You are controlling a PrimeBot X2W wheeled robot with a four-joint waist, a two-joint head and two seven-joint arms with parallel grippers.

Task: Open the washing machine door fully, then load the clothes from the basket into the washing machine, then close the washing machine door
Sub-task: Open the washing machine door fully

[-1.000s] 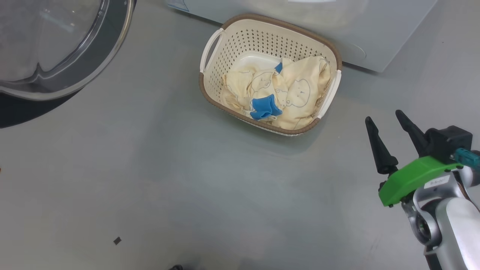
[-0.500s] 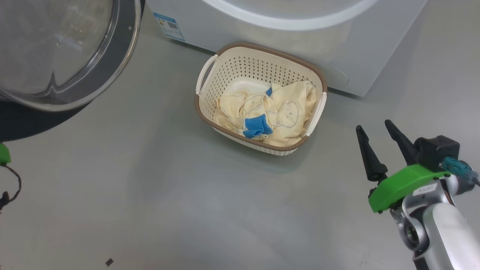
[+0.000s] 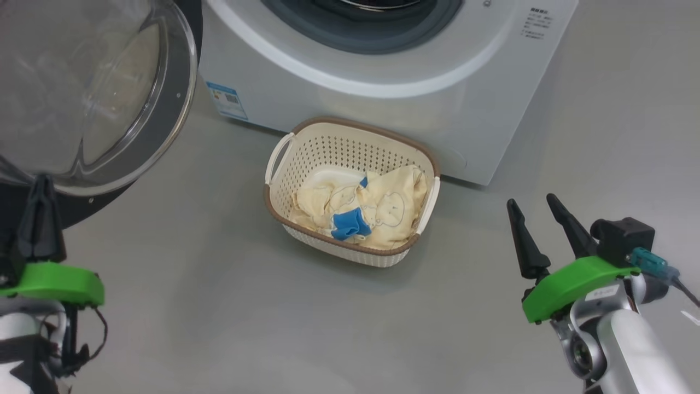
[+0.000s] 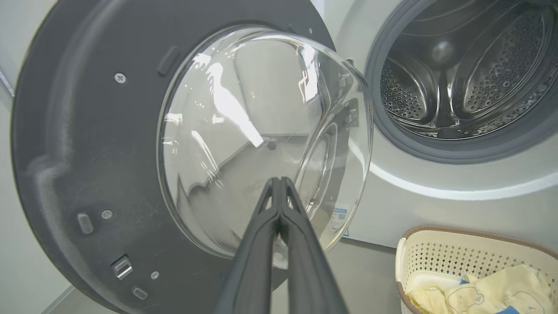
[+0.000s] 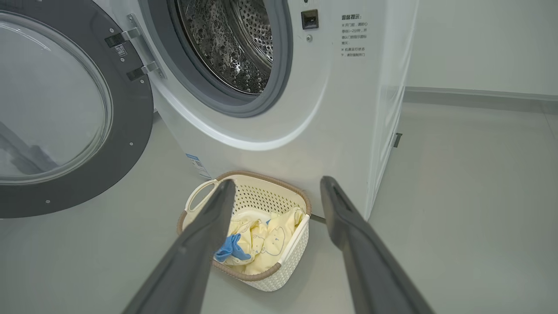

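The washing machine (image 3: 383,104) stands at the top of the head view, its steel drum (image 4: 462,78) showing. The washing machine door (image 3: 183,104) hangs swung open to the left, black rim around a clear glass bowl. The basket (image 3: 350,143) sits on the floor against the machine's front, with the clothes (image 3: 383,210) lying in it, cream with a blue patch. My left gripper (image 3: 41,183) is shut and holds nothing, its tips close before the door's glass (image 4: 244,131). My right gripper (image 3: 530,200) is open, right of the basket and above the floor.
Bare grey floor (image 3: 273,317) spreads between my two grippers and in front of the basket. A blue label sticker (image 3: 227,101) marks the machine's lower left corner. To the right of the machine, a pale wall with a grey skirting (image 5: 479,93) borders open floor.
The head camera has tilted up, so the whole picture slid down and the machine's opening came in. My left gripper has come into view at lower left. Basket and clothes lie unmoved.
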